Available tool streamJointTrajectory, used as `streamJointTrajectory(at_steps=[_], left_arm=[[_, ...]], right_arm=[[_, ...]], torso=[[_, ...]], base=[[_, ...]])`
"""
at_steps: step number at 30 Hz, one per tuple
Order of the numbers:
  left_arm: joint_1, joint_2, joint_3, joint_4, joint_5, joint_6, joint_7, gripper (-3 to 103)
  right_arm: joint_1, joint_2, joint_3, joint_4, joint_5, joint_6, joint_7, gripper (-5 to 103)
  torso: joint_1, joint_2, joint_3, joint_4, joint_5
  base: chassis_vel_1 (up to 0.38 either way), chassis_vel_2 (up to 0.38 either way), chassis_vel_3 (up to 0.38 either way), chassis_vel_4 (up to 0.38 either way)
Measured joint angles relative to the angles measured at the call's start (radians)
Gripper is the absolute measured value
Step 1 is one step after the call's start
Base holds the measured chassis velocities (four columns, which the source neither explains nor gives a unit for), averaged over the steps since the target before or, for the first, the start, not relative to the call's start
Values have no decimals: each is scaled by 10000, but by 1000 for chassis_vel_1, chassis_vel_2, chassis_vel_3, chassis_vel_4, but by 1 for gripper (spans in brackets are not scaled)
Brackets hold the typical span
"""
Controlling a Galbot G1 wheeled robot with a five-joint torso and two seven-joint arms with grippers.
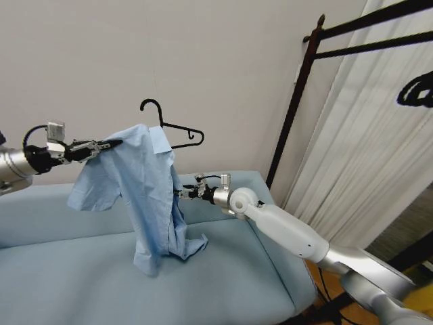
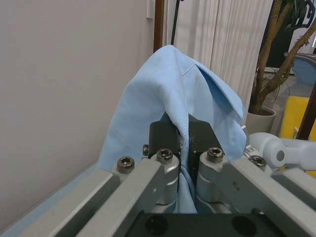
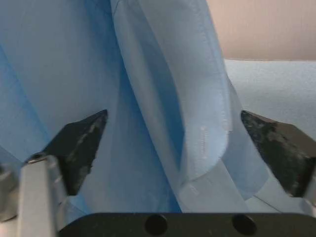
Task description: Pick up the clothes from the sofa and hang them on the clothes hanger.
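Note:
A light blue shirt (image 1: 145,189) hangs in the air above the sofa, draped over one side of a black hanger (image 1: 177,126) whose hook and other arm stick out bare. My left gripper (image 1: 115,143) is shut on the shirt's shoulder at the left. In the left wrist view the fingertips (image 2: 170,140) pinch a fold of the shirt (image 2: 168,89) below the collar. My right gripper (image 1: 181,194) reaches in from the right at the shirt's mid-height. In the right wrist view it (image 3: 180,148) stands open, with the shirt's front edge (image 3: 202,113) between its spread fingers (image 3: 79,143).
The pale blue sofa (image 1: 67,271) spans the lower picture, its right end near a dark clothes rack (image 1: 298,95) by the wall. Another black hanger (image 1: 416,89) hangs on the rack's bar in front of a white curtain (image 1: 365,156). A potted plant (image 2: 269,64) stands farther off.

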Motion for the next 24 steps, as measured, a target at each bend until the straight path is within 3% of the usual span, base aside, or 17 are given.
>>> streamJointTrajectory(at_steps=[6,9,10,11,13,18,21,24], left_arm=[[3,-5,-23,-41,-44,12,-11,3],[19,23,-50,-47,-98,13,-21,3],[22,32,-57,-48,-106,14,-22,3],[33,48,-74,-58,-128,14,-24,3],[36,50,-75,-60,-134,14,-24,3],[70,15,-82,-95,-148,14,-27,3],[84,-11,-82,-115,-149,14,-27,3],[142,-43,-112,-129,-149,14,-26,3]], right_arm=[[32,193,-80,-92,-120,125,71,68],[50,250,-82,-157,-235,172,73,52],[54,251,-81,-164,-250,183,76,52],[59,242,-55,-197,-354,220,83,41],[60,235,-40,-205,-382,233,84,41],[64,120,185,-256,-522,355,224,19],[66,87,250,-263,-541,376,264,14],[87,23,526,-367,-634,429,387,2]], torso=[[0,0,0,0,0],[-2,0,0,1,0],[-1,0,0,1,0],[-1,0,0,1,1],[-1,0,0,1,2],[-1,0,0,0,2],[-1,0,0,0,1],[-1,0,0,0,2]], base=[[0,0,0,0],[0,0,0,0],[0,0,0,0],[0,0,0,0],[0,0,0,0],[0,0,0,0],[0,0,0,0],[0,0,0,0]])
